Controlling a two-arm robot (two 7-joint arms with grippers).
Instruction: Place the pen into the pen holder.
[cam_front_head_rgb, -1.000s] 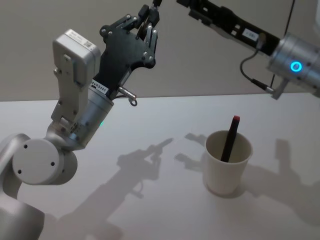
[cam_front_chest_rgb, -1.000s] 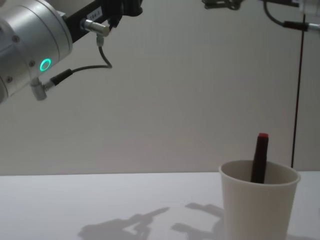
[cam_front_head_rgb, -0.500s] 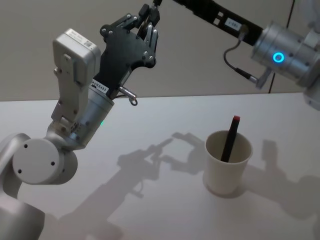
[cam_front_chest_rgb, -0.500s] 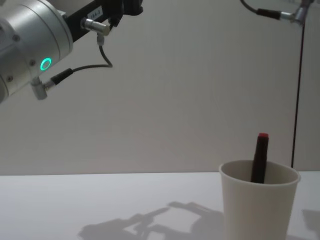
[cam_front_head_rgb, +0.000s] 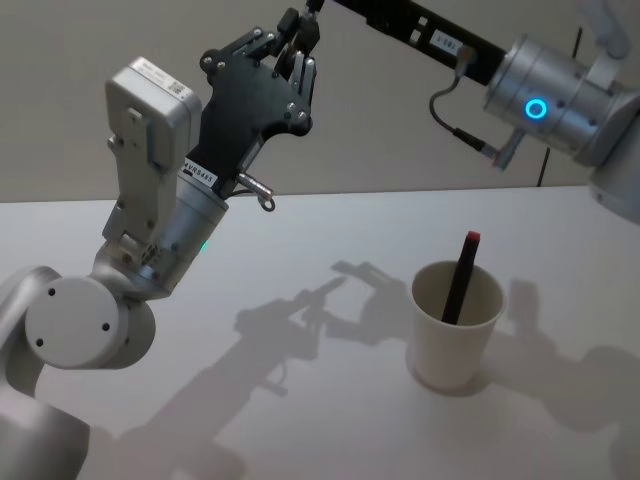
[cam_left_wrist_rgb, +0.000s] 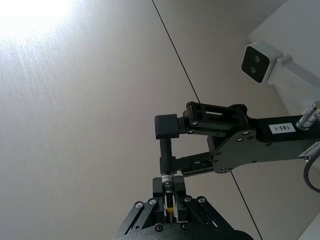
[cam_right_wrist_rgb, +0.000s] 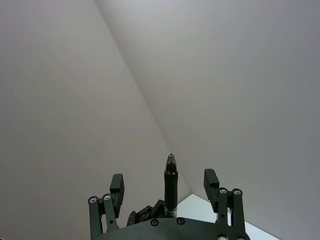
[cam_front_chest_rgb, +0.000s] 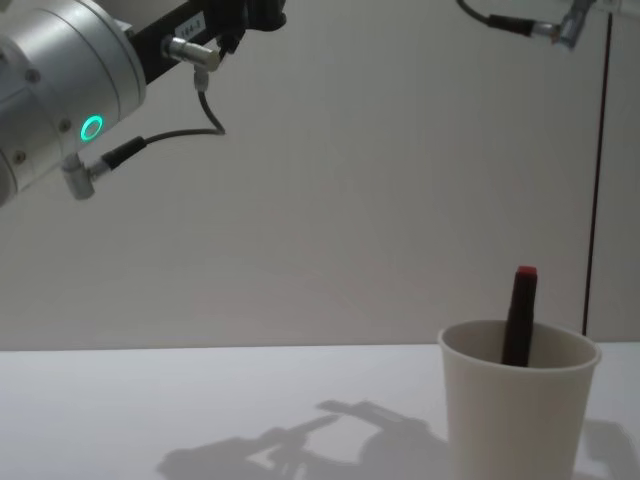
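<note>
Finding another pen (cam_front_head_rgb: 460, 280) sitting inside pen holder (cam_front_head_rgb: 450, 350), lower right of head view; judging placement as not yet done.
Noting red tip poking above rim, lower end hidden in cup, holder standing upright on table (cam_front_head_rgb: 330, 420). Spotting left gripper (cam_front_head_rgb: 297, 40) at top centre, fingers drawn together. Spotting right arm (cam_front_head_rgb: 540, 95) crossing upper right toward top edge, right gripper (cam_right_wrist_rgb: 163, 181) around pen held by left gripper, fingers spread wide. Judging pen as light, stiff, smooth and probably slippery: pinching upper barrel if regrasping. Judging paper holder as light, thin, easily tipped or crushed: avoiding side pushes.
</note>
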